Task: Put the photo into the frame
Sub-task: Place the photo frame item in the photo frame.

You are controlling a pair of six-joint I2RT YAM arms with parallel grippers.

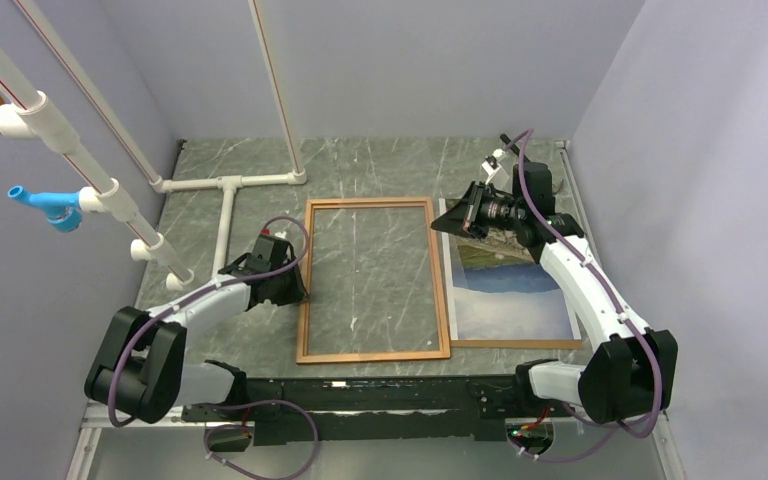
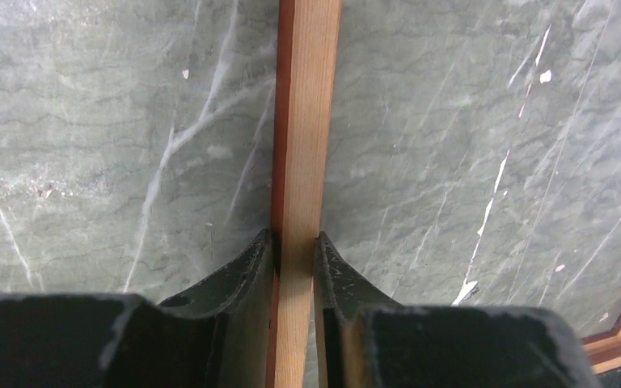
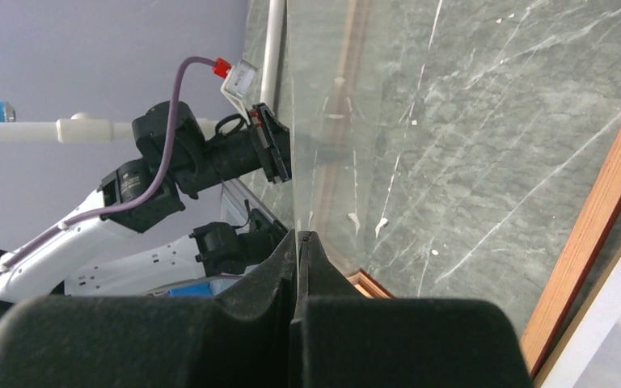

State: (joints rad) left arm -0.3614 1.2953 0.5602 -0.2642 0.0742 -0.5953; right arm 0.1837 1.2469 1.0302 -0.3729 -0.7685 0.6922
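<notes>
Surroundings: white pipes (image 1: 225, 205) at frame's 10 o'clock.
Frame (image 1: 375, 353): flat on bench (image 1: 375, 170), left rail pinched by left fingers (image 2: 247, 275).
Photo (image 1: 510, 295): face-up at frame's 3 o'clock, far end under right arm (image 1: 580, 275).
Right fingers (image 3: 279, 267): pressed together; hold unclear.

Soft, even light — faint shadows

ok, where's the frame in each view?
Top external: frame flat at the centre of the table, left of the photo.
Left wrist: one rail runs up the middle, between the left fingers.
Right wrist: a rail slants along the right edge.
Shared landmark: the veined marble table inside the frame.
</notes>
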